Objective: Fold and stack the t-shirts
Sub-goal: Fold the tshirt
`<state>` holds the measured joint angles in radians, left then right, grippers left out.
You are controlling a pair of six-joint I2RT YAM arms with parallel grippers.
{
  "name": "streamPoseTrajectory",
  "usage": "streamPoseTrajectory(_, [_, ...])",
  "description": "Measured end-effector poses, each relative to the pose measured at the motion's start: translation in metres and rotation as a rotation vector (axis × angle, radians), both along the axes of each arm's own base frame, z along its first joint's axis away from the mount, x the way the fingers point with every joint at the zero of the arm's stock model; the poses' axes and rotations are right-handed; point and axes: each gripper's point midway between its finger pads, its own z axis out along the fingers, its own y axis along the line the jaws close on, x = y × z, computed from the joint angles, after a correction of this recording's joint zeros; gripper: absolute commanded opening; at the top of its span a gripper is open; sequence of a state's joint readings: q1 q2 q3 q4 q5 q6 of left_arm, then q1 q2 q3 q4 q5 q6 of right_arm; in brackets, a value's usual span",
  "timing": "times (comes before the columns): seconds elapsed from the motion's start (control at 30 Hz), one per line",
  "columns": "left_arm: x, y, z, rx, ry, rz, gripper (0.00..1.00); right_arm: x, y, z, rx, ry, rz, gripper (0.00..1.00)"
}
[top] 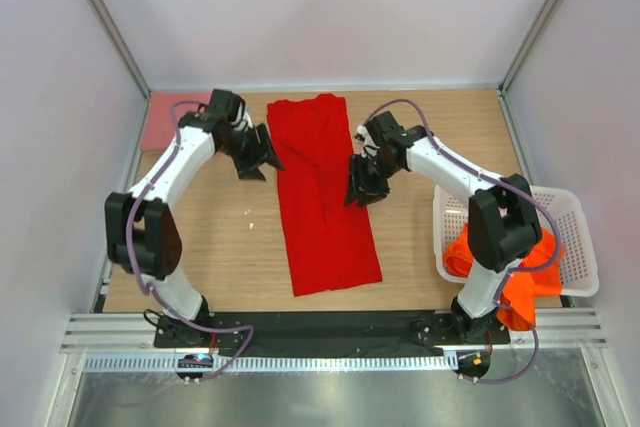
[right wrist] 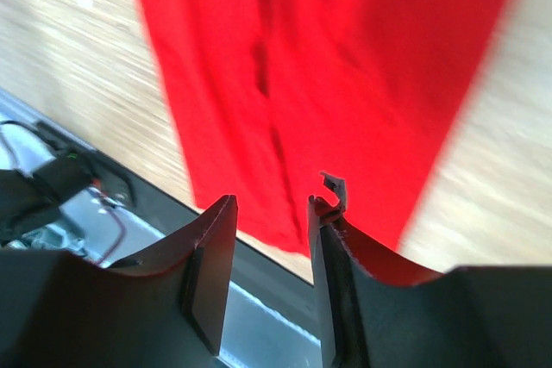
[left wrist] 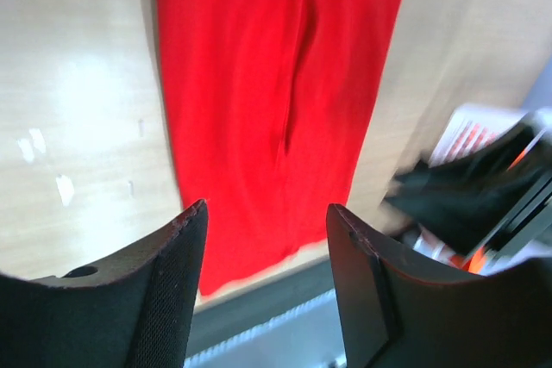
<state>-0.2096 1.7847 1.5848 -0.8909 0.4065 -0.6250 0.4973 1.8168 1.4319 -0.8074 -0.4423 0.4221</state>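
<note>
We judge the job partly done: the red t-shirt (top: 325,197) lies flat in the middle of the wooden table (top: 230,237), folded lengthwise into a long strip that has yet to be folded crosswise, a salmon pink shirt (top: 165,122) looks folded at the far left corner, and the orange shirts (top: 500,257) spill unfolded over the white lattice basket (top: 575,227) at the right. Our left gripper (top: 262,162) and right gripper (top: 365,192) flank the strip, jaws parted, nothing between them. The tabletop is pale wood grain, boxed in by plain white walls (top: 330,7)
</note>
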Motion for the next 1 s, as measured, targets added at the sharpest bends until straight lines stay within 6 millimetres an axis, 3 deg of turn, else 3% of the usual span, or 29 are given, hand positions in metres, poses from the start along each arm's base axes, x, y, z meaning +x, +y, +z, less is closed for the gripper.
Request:
streamPoseTrajectory(0.1, [-0.059, -0.010, -0.017, -0.003, 0.063, -0.040, 0.61, -0.021, -0.029, -0.009, -0.051, 0.013, -0.020, 0.48])
streamPoseTrajectory(0.27, [-0.163, -0.021, -0.077, 0.010, 0.237, -0.085, 0.63, -0.073, -0.058, -0.032, -0.109, 0.072, -0.016, 0.50])
streamPoseTrajectory(0.33, [-0.194, -0.023, -0.096, 0.012, 0.295, -0.081, 0.64, -0.089, -0.067, -0.040, -0.124, 0.089, -0.018, 0.53])
streamPoseTrajectory(0.43, [-0.219, -0.024, -0.109, 0.006, 0.329, -0.060, 0.65, -0.110, -0.079, -0.049, -0.139, 0.107, -0.025, 0.56])
streamPoseTrajectory(0.6, [-0.236, -0.033, -0.113, -0.014, 0.309, -0.038, 0.66, -0.135, -0.092, -0.060, -0.153, 0.132, -0.039, 0.59])
streamPoseTrajectory(0.9, [-0.271, -0.045, -0.142, -0.005, 0.394, 0.007, 0.59, -0.135, -0.090, -0.066, -0.142, 0.133, -0.070, 0.55])
streamPoseTrajectory(1.0, [-0.274, -0.054, -0.144, -0.021, 0.420, 0.017, 0.56, -0.134, -0.090, -0.069, -0.137, 0.132, -0.079, 0.54])
